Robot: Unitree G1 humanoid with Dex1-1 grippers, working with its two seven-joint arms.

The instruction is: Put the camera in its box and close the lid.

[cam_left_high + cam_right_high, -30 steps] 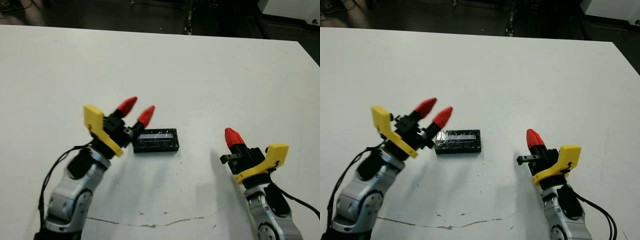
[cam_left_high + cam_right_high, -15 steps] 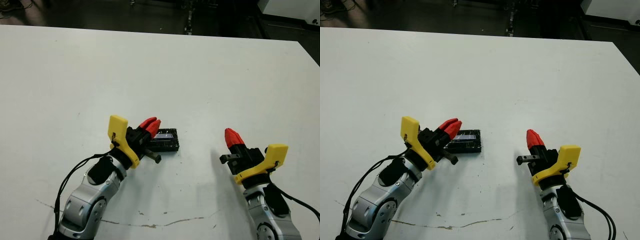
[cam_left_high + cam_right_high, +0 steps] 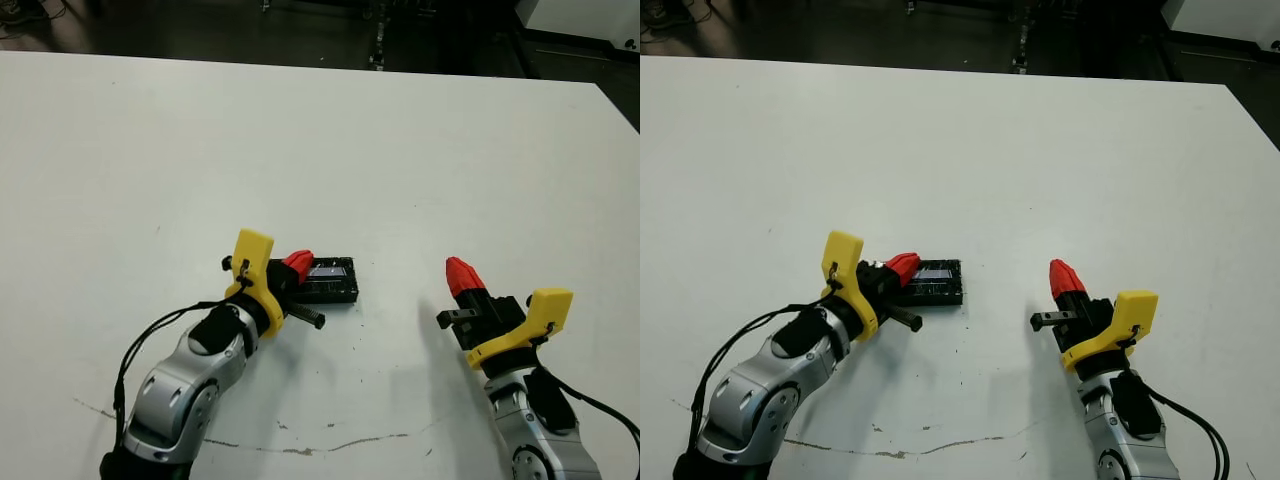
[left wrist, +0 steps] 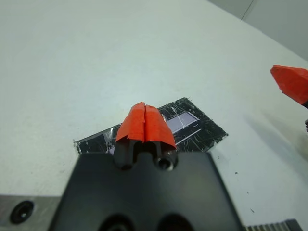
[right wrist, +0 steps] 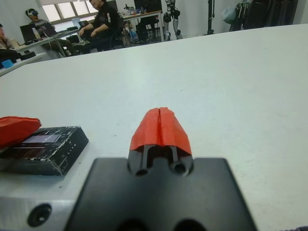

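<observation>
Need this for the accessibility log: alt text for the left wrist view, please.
The left gripper, fingers pressed together, rests over the near end of the lid, the glossy crinkled black top of a thick box on the white table. The right gripper's red tip shows at the edge.

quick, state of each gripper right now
Left gripper: shut, empty, red tips over the crinkly black lid.
Right gripper: shut, empty, apart from the lid.

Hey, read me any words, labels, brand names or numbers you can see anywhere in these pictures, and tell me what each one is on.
None can be read.
Lid: glossy crinkled black with a pale strip, no lettering visible.
Left claw and right claw: plain red tips, no markings.
Table: bare white, only scuffs.
Room behind the people in the right wrist view: nothing legible.
</observation>
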